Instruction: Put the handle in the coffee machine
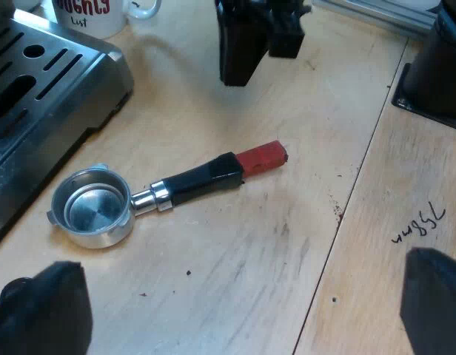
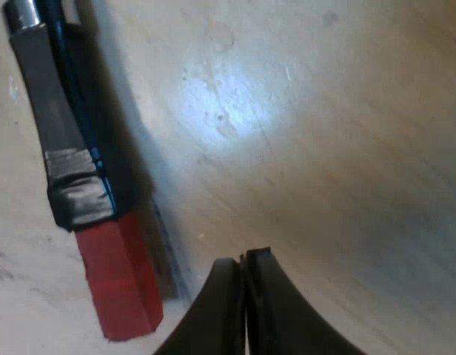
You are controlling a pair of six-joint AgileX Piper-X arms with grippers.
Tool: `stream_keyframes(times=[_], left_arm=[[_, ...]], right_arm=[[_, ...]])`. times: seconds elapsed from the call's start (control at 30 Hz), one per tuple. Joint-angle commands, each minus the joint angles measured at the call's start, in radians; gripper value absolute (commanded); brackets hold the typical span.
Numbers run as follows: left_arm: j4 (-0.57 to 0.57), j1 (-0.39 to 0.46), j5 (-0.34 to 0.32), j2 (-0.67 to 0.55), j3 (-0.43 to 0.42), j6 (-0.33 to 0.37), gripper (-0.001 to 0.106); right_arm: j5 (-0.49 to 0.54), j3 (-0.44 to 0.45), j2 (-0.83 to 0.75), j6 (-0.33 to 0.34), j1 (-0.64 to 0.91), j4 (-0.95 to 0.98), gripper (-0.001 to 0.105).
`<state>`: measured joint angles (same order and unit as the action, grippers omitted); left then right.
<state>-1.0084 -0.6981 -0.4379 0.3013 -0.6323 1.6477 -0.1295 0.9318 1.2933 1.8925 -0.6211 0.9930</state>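
Note:
The metal holder (image 1: 91, 207) lies loose on the wooden table, its round basket near the espresso machine's (image 1: 43, 81) drip tray. Its dark handle (image 1: 198, 181) ends in red (image 1: 261, 157). My left gripper (image 1: 239, 318) hovers open above it, fingers wide apart with nothing between them. My right gripper (image 1: 254, 44) hangs a little beyond the red end. In the right wrist view that gripper (image 2: 243, 274) is shut on nothing, its fingertips pressed together low over the bare wood beside the handle's (image 2: 65, 148) red end (image 2: 121, 281), apart from it.
A white mug (image 1: 95, 15) with red lettering stands beside the machine. A black base (image 1: 435, 59) sits on the neighbouring table board, near some handwriting on the wood (image 1: 419, 222).

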Motion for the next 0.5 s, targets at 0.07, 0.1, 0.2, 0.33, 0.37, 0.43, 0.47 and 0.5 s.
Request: stream_keyframes(times=[0.07,0.1,0.2,0.33,0.37,0.43,0.47,0.5], left_arm=[[-0.021,-0.005,-0.008,0.003,-0.001,0.004,0.086],[-0.022,-0.005,-0.008,0.003,-0.001,0.004,0.086],[-0.025,-0.005,-0.008,0.003,-0.001,0.004,0.086],[-0.025,-0.005,-0.008,0.003,-0.001,0.004,0.086],[-0.025,-0.005,-0.008,0.003,-0.001,0.004,0.086],[-0.025,-0.005,-0.008,0.003,-0.001,0.004,0.086],[-0.025,-0.005,-0.008,0.003,-0.001,0.004,0.086],[-0.025,-0.005,-0.008,0.003,-0.001,0.004,0.086]], right_arm=[[-0.009,0.008,0.054,0.019,-0.002,-0.026,0.000],[-0.009,0.008,0.060,0.019,-0.002,-0.030,0.000],[-0.009,0.008,0.107,0.019,-0.002,-0.032,0.000],[-0.009,0.008,0.160,0.019,-0.002,-0.037,0.000],[-0.009,0.008,0.175,0.019,-0.002,-0.042,0.000],[-0.009,0.008,0.193,0.019,-0.002,-0.052,0.000],[-0.009,0.008,0.203,0.019,-0.002,-0.059,0.000],[-0.009,0.008,0.207,0.019,-0.002,-0.063,0.000]])
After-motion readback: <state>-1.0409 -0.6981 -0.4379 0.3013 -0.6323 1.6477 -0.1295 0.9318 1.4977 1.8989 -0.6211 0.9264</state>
